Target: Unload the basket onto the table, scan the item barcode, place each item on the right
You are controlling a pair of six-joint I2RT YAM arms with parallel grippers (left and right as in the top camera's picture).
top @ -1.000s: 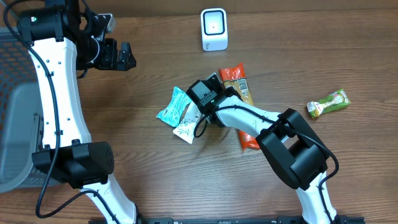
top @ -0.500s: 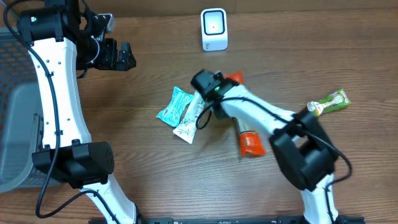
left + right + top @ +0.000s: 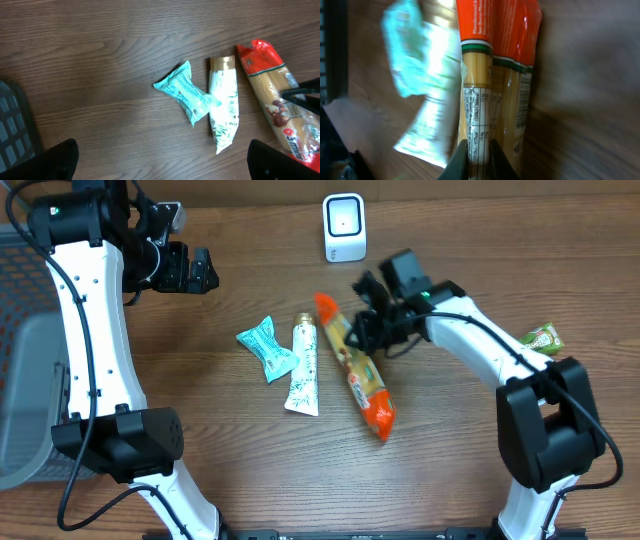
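Overhead view: on a brown wooden counter (image 3: 200, 430), a small white box scanner with a dark window (image 3: 344, 227) stands at the far edge. The task's item, a long orange-and-yellow plastic packet of spaghetti (image 3: 355, 370), lies slantwise near the middle, its upper end nearer the scanner but still apart from it. The right fingers (image 3: 365, 328) are together, clamped on the packet's upper part. The left fingers (image 3: 205, 268) hang wide apart over the far left, holding nothing. Just beside the packet lie a white tube with a gold cap (image 3: 304, 367) and a crinkled teal wrapper (image 3: 265, 347).

Left wrist view: the teal wrapper, white tube and packet sit side by side. The left fingers show only as dark tips in the bottom corners.

Right wrist view: the right fingers pinch the packet close to a white printed label. The picture is blurred, so a barcode cannot be made out.

The step in hand looks like turning the gripped packet on the counter. The next move calls for lifting it and turning its barcode side toward the scanner's window.
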